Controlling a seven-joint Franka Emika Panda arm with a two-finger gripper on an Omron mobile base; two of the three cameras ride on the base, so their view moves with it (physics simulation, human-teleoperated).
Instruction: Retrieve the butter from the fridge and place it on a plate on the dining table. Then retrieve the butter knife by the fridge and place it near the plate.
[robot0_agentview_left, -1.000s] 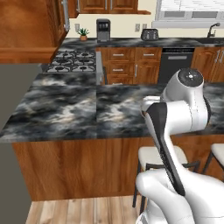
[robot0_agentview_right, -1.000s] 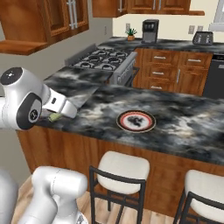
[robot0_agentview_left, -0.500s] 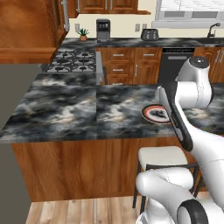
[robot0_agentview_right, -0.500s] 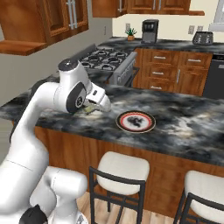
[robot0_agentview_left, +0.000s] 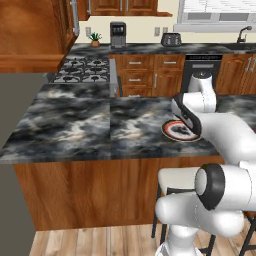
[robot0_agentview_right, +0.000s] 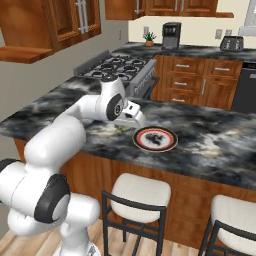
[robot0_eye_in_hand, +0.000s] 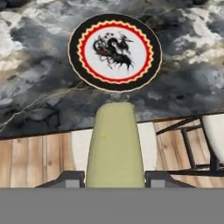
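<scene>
1. The dining table (robot0_agentview_left: 70, 125), a long island with a black, grey-veined marble surface over a brown wood base, spans the middle of the left base view and runs from centre left to right edge in the right base view.
2. The white arm (robot0_agentview_right: 75, 130) rises from the lower left of the right base view and reaches over the near edge of the marble; in the left base view it bends up from the lower right.
3. Two stools (robot0_agentview_right: 140, 192) with pale seats and dark frames stand against the wood base at the bottom of the right base view; one seat shows at the right edge of the hand view.
4. The plate (robot0_eye_in_hand: 115, 51), round with a dark outer edge, a red ring and a pale centre bearing a dark figure, lies flat on the marble in the upper middle of the hand view. In the right base view it sits just right of the pincer.
5. The pincer (robot0_agentview_right: 131, 119) is clenched on the butter (robot0_eye_in_hand: 115, 146), with a dark tip on either side of the stick at the bottom of the hand view.
6. The butter, a pale yellow-olive stick, points toward the plate, and its far end stops just short of the plate's rim.
</scene>
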